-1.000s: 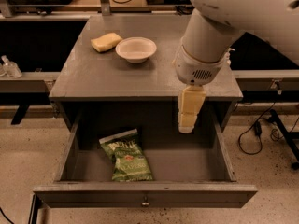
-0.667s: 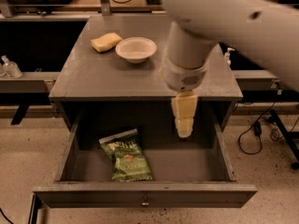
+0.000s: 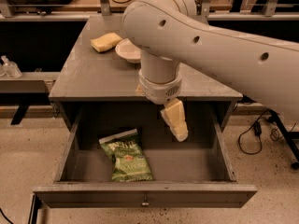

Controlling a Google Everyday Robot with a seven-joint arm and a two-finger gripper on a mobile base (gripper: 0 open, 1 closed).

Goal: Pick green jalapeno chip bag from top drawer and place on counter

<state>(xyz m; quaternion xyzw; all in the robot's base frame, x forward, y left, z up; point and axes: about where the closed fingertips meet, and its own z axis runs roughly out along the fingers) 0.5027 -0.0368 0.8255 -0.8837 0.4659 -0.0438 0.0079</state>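
Note:
The green jalapeno chip bag (image 3: 125,155) lies flat in the left half of the open top drawer (image 3: 145,195), pale sealed edge toward the back. My gripper (image 3: 176,124) hangs over the drawer's middle, to the right of the bag and above it, not touching it. Its cream fingers point down and right. The large white arm reaches in from the right and covers part of the counter (image 3: 98,73). The drawer's small metal knob (image 3: 145,202) sits centred on the front panel.
A yellow sponge (image 3: 106,42) and a white bowl (image 3: 129,50) sit on the counter's far left part. A clear bottle (image 3: 10,68) stands on a ledge at the far left. Cables (image 3: 254,129) lie on the floor at right.
The arm has swung left and toward the camera. The gripper has moved left over the drawer's middle, closer to the bag. The bag has not moved.

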